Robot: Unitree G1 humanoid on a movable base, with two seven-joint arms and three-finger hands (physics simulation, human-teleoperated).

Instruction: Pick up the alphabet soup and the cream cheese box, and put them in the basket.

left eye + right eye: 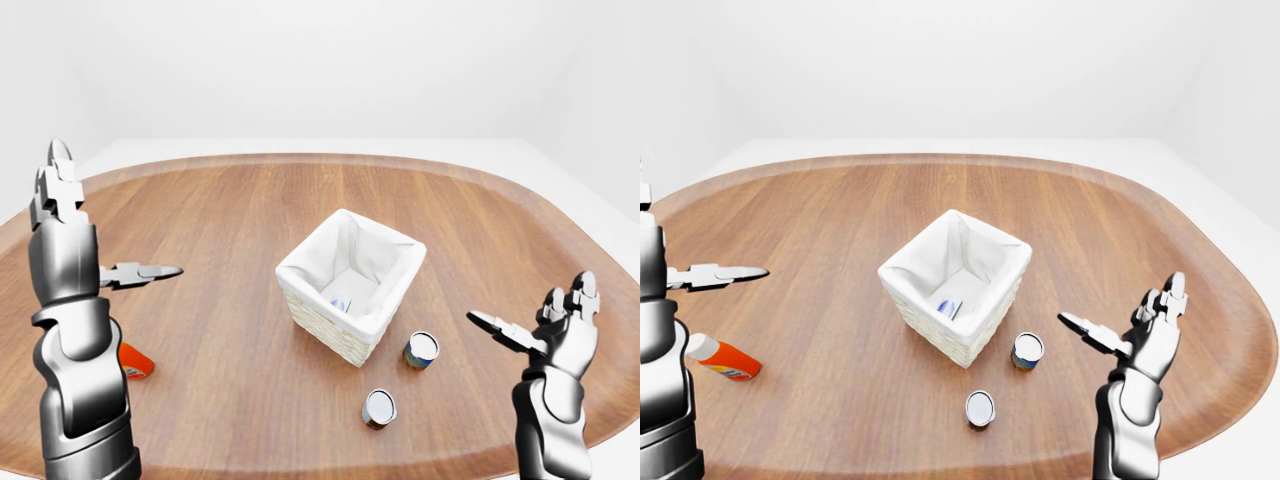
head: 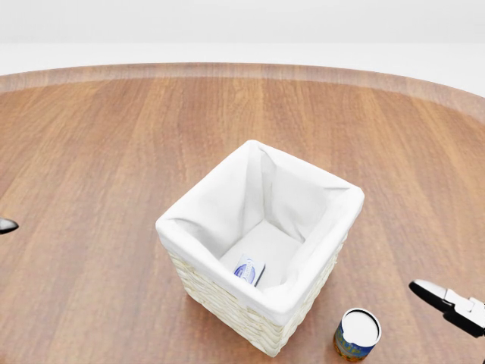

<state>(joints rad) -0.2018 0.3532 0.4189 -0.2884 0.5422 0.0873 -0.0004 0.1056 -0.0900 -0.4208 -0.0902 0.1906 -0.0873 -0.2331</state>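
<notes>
With the box [image 2: 249, 270] already in the basket [image 1: 385, 266], the right hand [image 1: 545, 325] hovers open, empty, at lower right near the soup can [image 1: 421, 349], likely next.

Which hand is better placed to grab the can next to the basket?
The right hand: it hovers open just right of the can beside the basket. The left hand is far left, across the basket.

A good part of the blue-and-white cream cheese box [image 2: 249, 269] is seen inside the white-lined wicker basket [image 2: 227, 303]. The orange bottle with a white cap [image 1: 134, 362] is partly hidden behind the silver left arm. Both can labels are too small to be read.
</notes>
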